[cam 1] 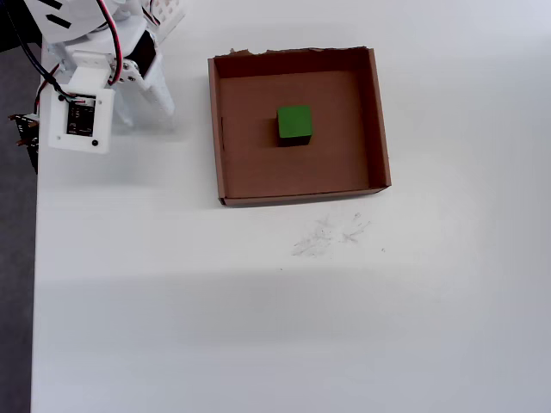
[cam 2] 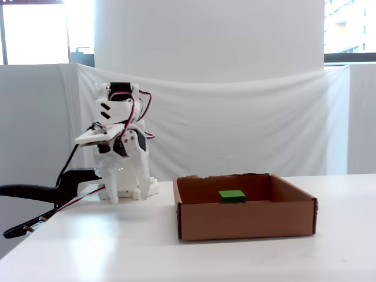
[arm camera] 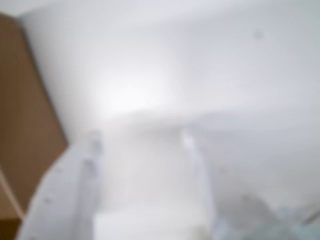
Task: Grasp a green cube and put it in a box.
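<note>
White worktop [cam 1: 258,327] is filling most of the overhead view, matte, with faint grey scuff marks [cam 1: 331,235] just below the box [cam 1: 379,129]. Green cube [cam 1: 294,124] is sitting inside the box, near the middle of its floor, flat and clear of all four walls. Box is lying toward the upper centre of the overhead view, its ragged torn edge on the top wall.

Arm [cam 2: 120,153] is sitting folded at the top-left corner of the overhead view, well apart from the box, with red and black wires showing. Gripper [arm camera: 142,140] is pointing down at bare worktop; wrist view is badly blurred, but the two white fingers are standing apart with nothing between them, so it's reading as unclenched and empty. Brown edge of the box is showing at the left of the wrist view.

Fixed view: white cloth backdrop [cam 2: 247,123] is hanging behind the worktop, a wide white column [cam 2: 205,35] is rising behind it, and bright windows [cam 2: 35,32] are glaring at the top corners. Black clamp [cam 2: 41,191] is gripping the worktop edge at left.
</note>
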